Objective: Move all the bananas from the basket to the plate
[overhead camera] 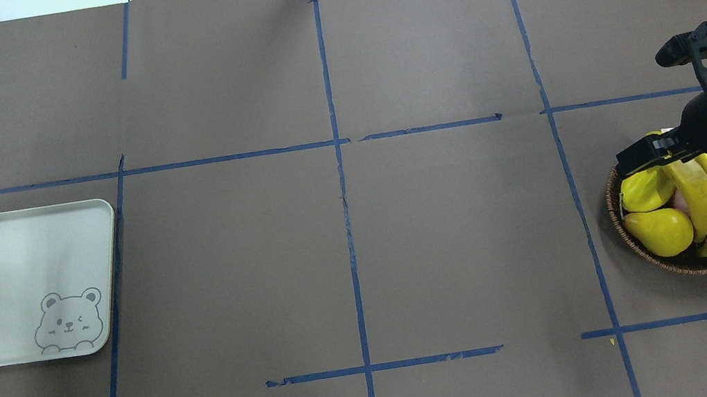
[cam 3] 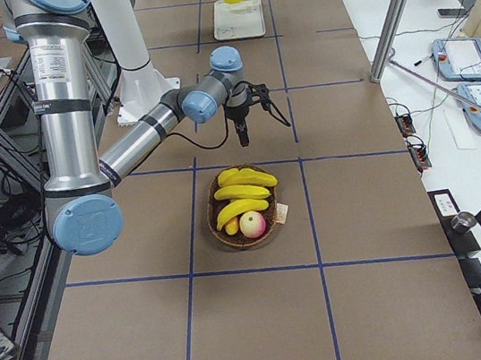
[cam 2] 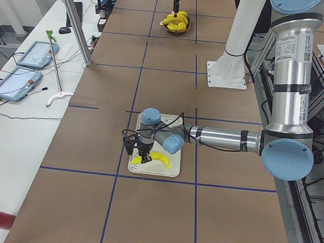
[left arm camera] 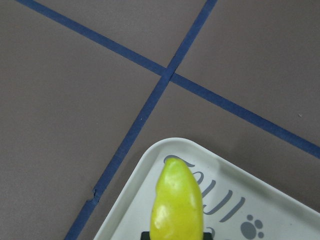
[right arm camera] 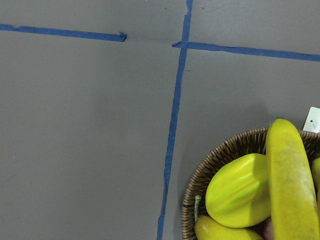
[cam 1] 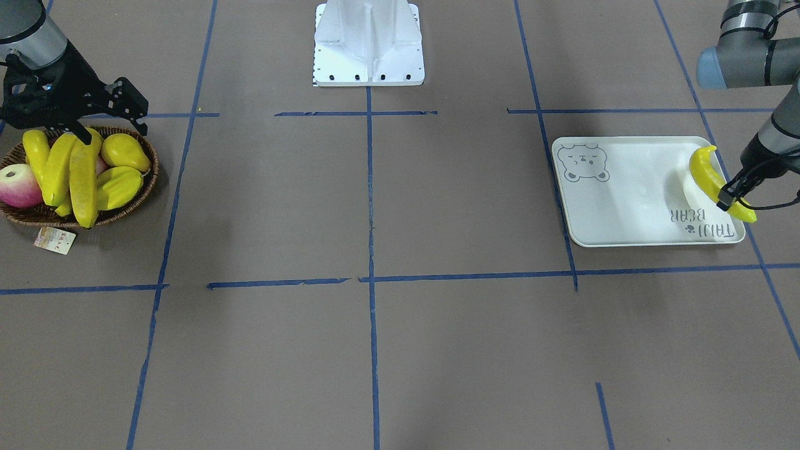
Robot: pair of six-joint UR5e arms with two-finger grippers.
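Left end effector (cam 1: pixel 730 199) grips banana (cam 1: pixel 705 170), seemingly lying diagonal.

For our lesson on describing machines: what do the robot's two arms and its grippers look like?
The left arm and right arm are silver tubes linked by round joints with light-blue caps. Each upright tube carries a printed label. Thin black cables loop at the wrists. The left gripper and right gripper are black, each with two slim fingers.
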